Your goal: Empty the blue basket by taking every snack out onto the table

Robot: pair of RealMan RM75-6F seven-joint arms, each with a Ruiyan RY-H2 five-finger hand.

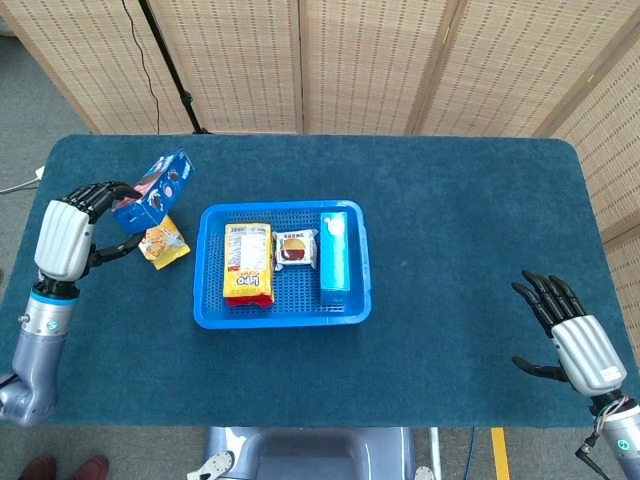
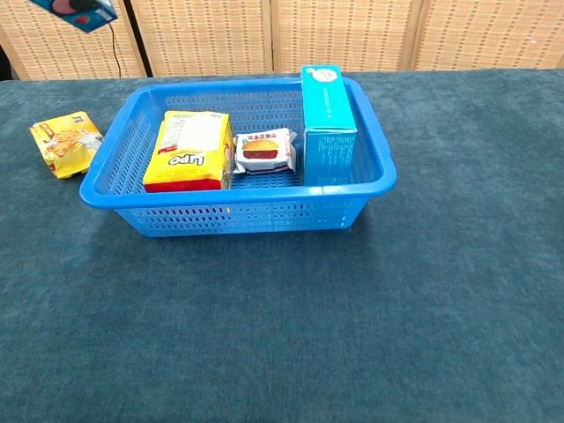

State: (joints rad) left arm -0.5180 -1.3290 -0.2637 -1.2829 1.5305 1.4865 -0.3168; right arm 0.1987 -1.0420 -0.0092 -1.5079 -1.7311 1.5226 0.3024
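Now I am holding the dark blue snack pack (image 1: 155,184) clamped in my left robot hand (image 1: 70,235), raised over the counter (image 1: 460,240) left of the blue basket (image 1: 285,310) to set it down by the yellow packet (image 1: 163,243), while my right robot hand (image 1: 575,335) is idling, fingers apart.

The blue basket (image 2: 370,167) is perforated plastic, smooth with a slight sheen along its rim. Inside it, the yellow box (image 2: 189,152) looks like glossy card, and the small wrapped cake (image 2: 262,151) to its right wears shiny crinkled wrap. The tall teal box (image 2: 327,115) at the basket's right side reads as matt card. The table (image 2: 352,335) under the basket is matt, napped dark-teal cloth. Left of the basket, the left hand (image 1: 72,235), smooth grey shell with black fingers, holds a printed blue box (image 1: 152,189).
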